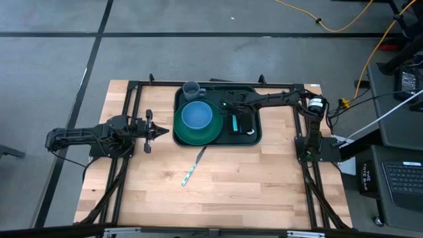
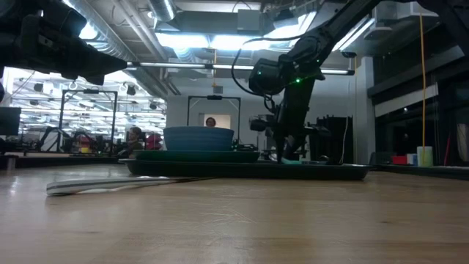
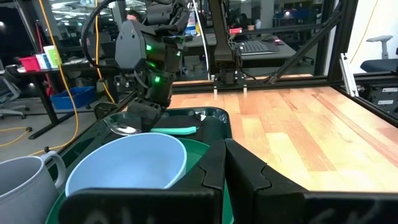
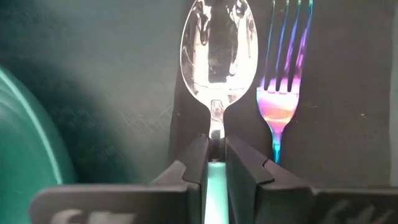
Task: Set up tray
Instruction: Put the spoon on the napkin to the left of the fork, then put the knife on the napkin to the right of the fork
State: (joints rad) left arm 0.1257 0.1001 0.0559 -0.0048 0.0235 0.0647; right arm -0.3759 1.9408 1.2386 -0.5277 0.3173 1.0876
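The right gripper [image 4: 214,163] pinches a shiny metal spoon's [image 4: 219,46] handle directly over the large dark green rectangular plastic tray [image 1: 254,135], at its right side.

The left gripper [image 1: 157,131], closed on nothing, waits left of the tray.

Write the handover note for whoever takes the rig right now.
Left gripper: shut, empty, waiting left of the tray.
Right gripper: shut on the spoon, over the black napkin in the tray, beside the fork.
Done: green plate with blue bowl, grey cup and fork are on the tray.
Left: release the spoon; the knife lies on the table.
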